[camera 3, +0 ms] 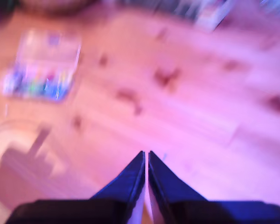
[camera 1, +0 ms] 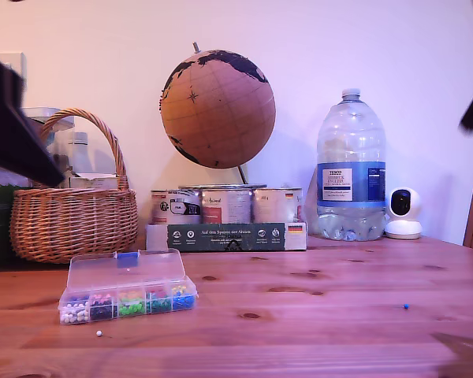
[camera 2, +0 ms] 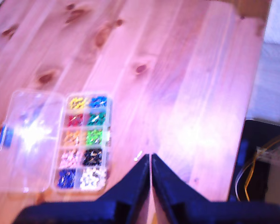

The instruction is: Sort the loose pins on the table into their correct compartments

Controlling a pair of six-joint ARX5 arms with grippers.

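The white pin (camera 2: 138, 156) lies on the surface (camera 2: 186, 93) just ahead of our first gripper (camera 2: 150, 161), beside the open box (camera 2: 86, 140). The blue pin (camera 1: 406, 306) sits well apart, toward the exterior view's right. Both grippers' fingers are together, holding nothing; our second gripper (camera 3: 145, 158) looks farther from the box.

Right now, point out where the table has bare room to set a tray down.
Widest bare stretch: the table between the organiser box and the blue pin. Crowded along the wall: basket, tins, bottle. White pin lies before the box.
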